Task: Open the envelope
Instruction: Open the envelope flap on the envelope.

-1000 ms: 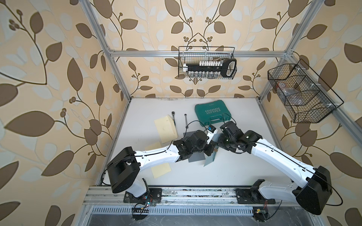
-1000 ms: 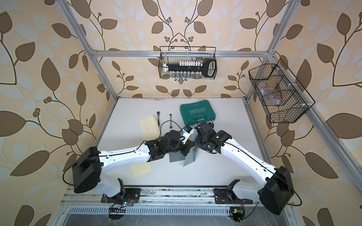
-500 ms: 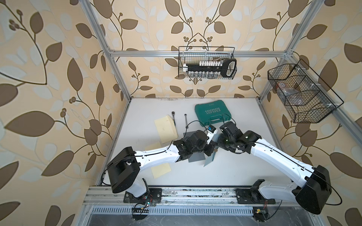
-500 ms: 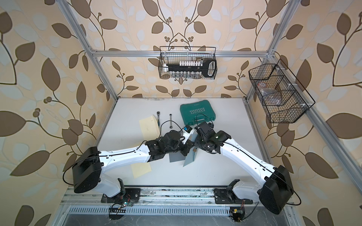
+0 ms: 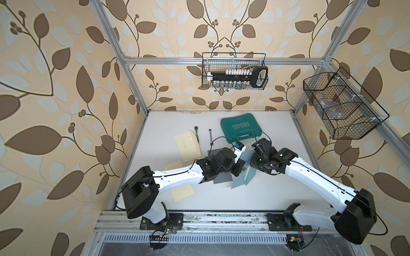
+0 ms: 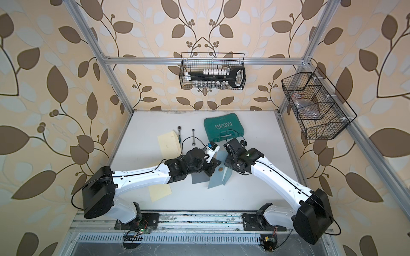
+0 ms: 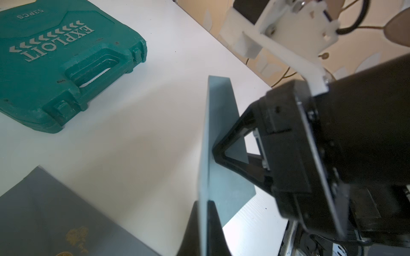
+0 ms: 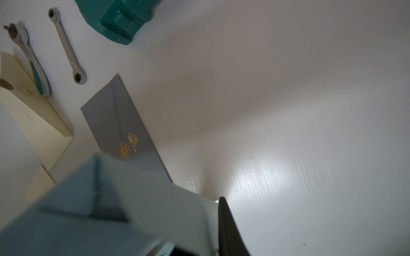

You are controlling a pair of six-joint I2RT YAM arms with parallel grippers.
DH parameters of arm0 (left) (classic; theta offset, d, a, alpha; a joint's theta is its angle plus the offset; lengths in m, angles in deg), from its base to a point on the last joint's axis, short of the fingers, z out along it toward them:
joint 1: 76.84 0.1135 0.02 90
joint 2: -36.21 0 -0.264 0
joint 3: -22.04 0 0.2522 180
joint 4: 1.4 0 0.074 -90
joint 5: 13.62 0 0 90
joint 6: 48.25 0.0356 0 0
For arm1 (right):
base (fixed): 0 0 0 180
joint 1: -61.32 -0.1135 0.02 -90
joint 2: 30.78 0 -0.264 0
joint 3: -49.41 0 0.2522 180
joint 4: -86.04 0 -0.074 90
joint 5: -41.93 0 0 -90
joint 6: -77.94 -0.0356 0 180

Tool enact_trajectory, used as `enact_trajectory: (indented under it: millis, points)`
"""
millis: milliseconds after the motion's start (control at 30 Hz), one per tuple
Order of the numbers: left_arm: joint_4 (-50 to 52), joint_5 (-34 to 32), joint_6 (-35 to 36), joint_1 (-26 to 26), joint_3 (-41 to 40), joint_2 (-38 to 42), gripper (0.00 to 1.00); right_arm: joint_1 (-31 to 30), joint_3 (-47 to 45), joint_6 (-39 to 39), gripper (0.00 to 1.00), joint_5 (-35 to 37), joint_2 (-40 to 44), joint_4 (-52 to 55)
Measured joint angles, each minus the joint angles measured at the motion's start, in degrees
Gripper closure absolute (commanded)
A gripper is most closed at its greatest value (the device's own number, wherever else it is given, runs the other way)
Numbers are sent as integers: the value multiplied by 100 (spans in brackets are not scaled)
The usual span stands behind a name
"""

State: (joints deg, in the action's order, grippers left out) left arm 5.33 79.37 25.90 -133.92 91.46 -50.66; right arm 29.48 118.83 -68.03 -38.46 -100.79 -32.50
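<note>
Tearing is the chief danger. The left gripper [image 7: 204, 206] is clamped tight on one thin edge of the blue envelope [image 7: 219, 106], so a hard or crooked pull by the other arm would load the paper at that single pinch and could rip or crease it. Slipping is the second risk: little paper sits between those closed jaws, and a tug away from them might drag it free. A third is catching both layers instead of the flap alone, which would leave it sealed.

The envelope [image 5: 245, 177] stands on edge near the middle of the desk [image 5: 279, 199], between the two arms. Whether its lower corner touches the desk I cannot tell. The right gripper [image 7: 216, 153] sits against its broad face, on the side toward the desk's right edge, with one finger [image 8: 226, 226] just beside the paper. Whether its jaws are apart or pinching the flap, the pictures do not show. A grey envelope [image 8: 123, 124] lies flat just beside, toward the left edge, and could be knocked.
</note>
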Motion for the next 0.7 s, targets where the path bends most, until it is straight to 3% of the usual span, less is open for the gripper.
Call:
enact_trajectory:
  millis: [167,233,367,533,700]
  points:
    - [92,-240,-232,4,0,2,100,645,-299,691,59,-223,973,-118]
    - [181,-254,-409,46,7,2,100,713,-535,927,44,-402,1499,-326]
    - [319,20,-953,315,66,24,100,721,-1180,1303,30,-839,2479,-946]
    - [286,632,-1934,1073,131,219,100,721,-1864,1534,22,-1322,3217,-1650]
    - [-33,960,-2874,1641,26,704,100,721,-1998,1711,17,-1987,3217,-2271]
